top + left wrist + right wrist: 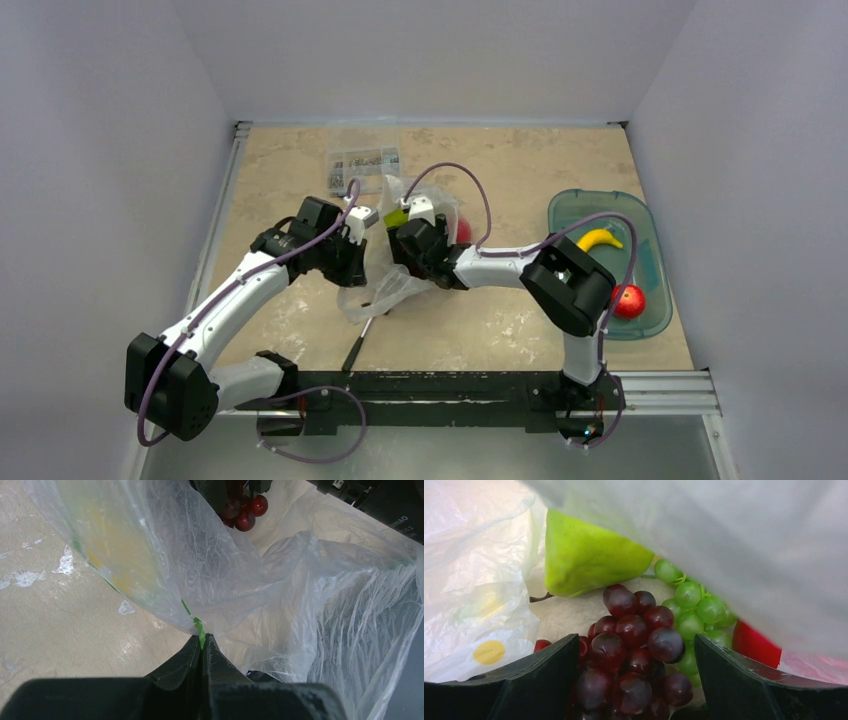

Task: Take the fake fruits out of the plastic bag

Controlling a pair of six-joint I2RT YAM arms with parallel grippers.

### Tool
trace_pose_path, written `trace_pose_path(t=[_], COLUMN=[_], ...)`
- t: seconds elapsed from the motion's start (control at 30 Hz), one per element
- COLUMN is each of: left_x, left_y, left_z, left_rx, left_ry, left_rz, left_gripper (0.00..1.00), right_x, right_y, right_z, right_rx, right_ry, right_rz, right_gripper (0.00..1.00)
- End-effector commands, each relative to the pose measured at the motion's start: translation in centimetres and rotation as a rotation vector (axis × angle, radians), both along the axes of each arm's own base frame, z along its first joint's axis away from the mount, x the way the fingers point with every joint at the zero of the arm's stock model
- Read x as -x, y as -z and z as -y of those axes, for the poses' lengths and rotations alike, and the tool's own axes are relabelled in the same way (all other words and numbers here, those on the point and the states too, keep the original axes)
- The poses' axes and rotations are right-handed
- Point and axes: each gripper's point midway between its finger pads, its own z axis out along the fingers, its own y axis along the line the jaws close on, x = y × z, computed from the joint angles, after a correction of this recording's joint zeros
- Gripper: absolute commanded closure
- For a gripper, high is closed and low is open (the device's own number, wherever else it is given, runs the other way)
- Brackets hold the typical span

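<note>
Pinching the plastic bag is the left hand; right hand (wide) straddles grapes.

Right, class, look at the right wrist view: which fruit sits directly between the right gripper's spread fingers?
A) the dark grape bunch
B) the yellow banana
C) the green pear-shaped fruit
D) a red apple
A: the dark grape bunch fills the gap between the fingers of the right gripper. The green pear-shaped fruit lies beyond it, and the banana is over in the tray.
</note>
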Motion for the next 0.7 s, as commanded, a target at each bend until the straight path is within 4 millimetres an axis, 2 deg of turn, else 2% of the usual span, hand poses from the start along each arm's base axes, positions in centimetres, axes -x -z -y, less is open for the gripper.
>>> trace_pose_path(t=[0.0,0.17,0.27,0.37,0.47,0.53,0.67], left_x=[-0.2,-0.2,-0.3,-0.3,-0.7,-1.4,-4.2], left_y=[-0.4,-0.5,-0.5,-0.9,-2.4,-3.6,-7.4], left_z=[0.7,0.5,0.5,1.0,2.1,2.7,3.8], left_rx=[0.028,0.028,0.026,0.05,0.119,0.154,0.209], left_ry=[0.038,0.033,0.029,0.007,-0.03,-0.062,-0.128], left_rz=[0.024,0.037,0.036,0.016,0.006,0.022,0.09], left_gripper=[1.0,1.0,1.0,1.0,1.0,1.0,1.0], right_x=[1.3,0.8,0.0,-1.2,-2.5,-3.6,-6.6], right_y=[3.3,5.2,4.5,2.2,-0.9,-3.0,-6.8], right_z=[1.3,1.5,1.6,1.9,1.9,2.0,3.0], right_rx=[0.053,0.061,0.059,0.05,0.026,-0.001,-0.076], right_ry=[-0.008,-0.006,0.001,0.011,0.018,0.03,0.063], right_rz=[-0.08,-0.116,-0.098,-0.042,0.026,0.072,0.142], right_gripper=[0.21,0.43,0.58,0.76,1.0,1.0,1.0])
